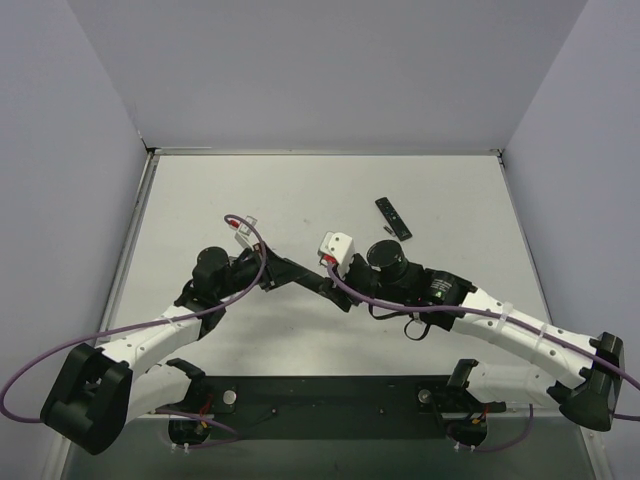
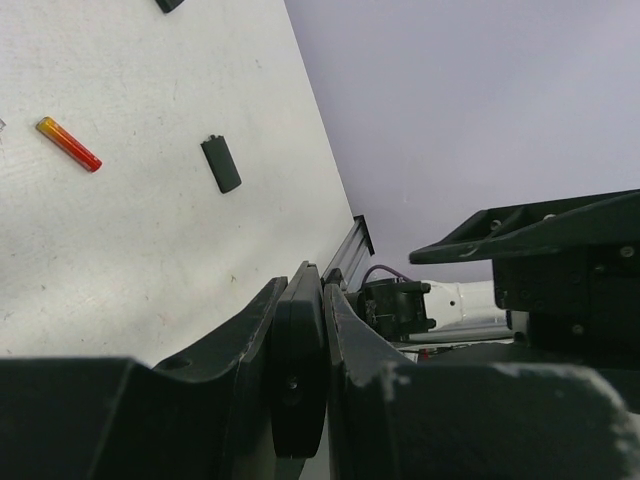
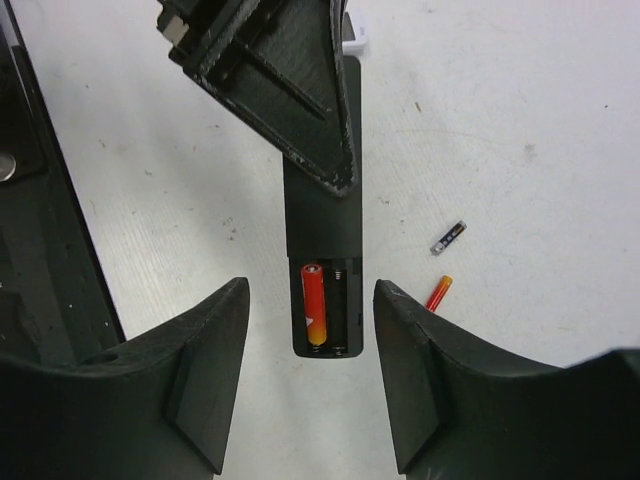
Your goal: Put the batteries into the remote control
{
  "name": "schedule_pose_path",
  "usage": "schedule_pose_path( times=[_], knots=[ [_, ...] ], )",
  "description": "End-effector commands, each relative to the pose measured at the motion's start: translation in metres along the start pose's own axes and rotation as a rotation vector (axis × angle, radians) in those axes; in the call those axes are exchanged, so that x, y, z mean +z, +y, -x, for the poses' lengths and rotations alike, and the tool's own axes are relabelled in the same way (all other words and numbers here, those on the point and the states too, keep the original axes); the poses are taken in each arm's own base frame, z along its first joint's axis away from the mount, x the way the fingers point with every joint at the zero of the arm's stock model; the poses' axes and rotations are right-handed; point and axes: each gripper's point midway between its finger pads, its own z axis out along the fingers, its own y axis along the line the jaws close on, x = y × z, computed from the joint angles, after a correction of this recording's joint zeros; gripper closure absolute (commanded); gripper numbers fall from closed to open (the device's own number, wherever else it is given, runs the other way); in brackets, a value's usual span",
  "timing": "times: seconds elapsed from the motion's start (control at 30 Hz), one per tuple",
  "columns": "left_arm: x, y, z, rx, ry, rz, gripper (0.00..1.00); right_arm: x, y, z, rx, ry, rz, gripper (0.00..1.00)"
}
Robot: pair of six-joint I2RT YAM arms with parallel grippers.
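My left gripper (image 2: 305, 285) is shut on a black remote control (image 2: 297, 380), seen edge-on between its fingers. In the right wrist view the remote (image 3: 322, 215) shows its open battery bay, with one red battery (image 3: 313, 305) in the left slot and the right slot bare. My right gripper (image 3: 310, 370) is open, its fingers on either side of the bay end, not touching. A loose red battery (image 3: 438, 293) and a dark grey battery (image 3: 448, 237) lie on the table to the right. In the top view both grippers (image 1: 300, 275) (image 1: 335, 268) meet mid-table.
A second black remote (image 1: 393, 218) lies on the table behind the right gripper. A black battery cover (image 2: 221, 163) lies near the loose red battery (image 2: 68, 144). A black base rail (image 1: 330, 395) runs along the near edge. Grey walls enclose the table.
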Motion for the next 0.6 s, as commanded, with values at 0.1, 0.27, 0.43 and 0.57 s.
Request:
schedule_pose_path(
  times=[0.1, 0.27, 0.43, 0.57],
  knots=[
    [-0.002, -0.023, 0.005, 0.073, 0.006, -0.076, 1.00, -0.015, -0.015, 0.030, 0.093, -0.028, -0.076, 0.54],
    [-0.004, -0.025, 0.007, 0.077, -0.007, -0.077, 1.00, -0.007, 0.000, 0.029, 0.176, -0.015, -0.010, 0.69],
    [-0.004, -0.027, 0.006, 0.066, -0.002, -0.083, 1.00, 0.004, -0.001, 0.014, 0.189, 0.044, -0.016, 0.79],
    [-0.005, -0.030, 0.007, 0.067, -0.006, -0.089, 1.00, 0.009, -0.003, 0.014, 0.251, 0.058, -0.030, 0.80]
  ],
)
